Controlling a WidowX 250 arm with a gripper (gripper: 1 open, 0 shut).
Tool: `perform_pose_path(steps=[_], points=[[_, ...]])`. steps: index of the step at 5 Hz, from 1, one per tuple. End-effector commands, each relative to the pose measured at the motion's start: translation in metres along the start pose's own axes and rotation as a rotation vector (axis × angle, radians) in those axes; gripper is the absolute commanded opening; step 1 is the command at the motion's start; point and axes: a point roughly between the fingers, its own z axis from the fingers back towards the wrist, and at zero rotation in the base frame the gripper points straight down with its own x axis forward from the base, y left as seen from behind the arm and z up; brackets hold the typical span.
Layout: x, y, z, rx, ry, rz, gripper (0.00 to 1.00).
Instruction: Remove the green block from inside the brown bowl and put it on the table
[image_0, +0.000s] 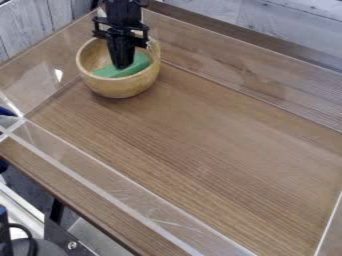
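Observation:
The brown bowl (96, 88) stands at the table's (201, 150) far left corner. Inside it lies the green block (108, 70), bright against the yellowish inner wall. My black gripper (122, 62) reaches straight down into the bowl, its fingers together on the block's upper edge. The block is still low inside the bowl, and its middle is hidden behind the fingers.
Clear plastic walls (54, 180) line the table's edges, with one close behind the bowl. Bare wood-grain tabletop stretches to the right of the bowl and in front of it.

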Motion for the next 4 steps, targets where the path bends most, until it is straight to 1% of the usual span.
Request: perform_pose_path(steps=[1,4], points=[[0.004,0.009,0.013,0.022,-0.044,0.016,0.0],[0.01,0.019,0.0,0.018,-0.023,0.027,0.0]])
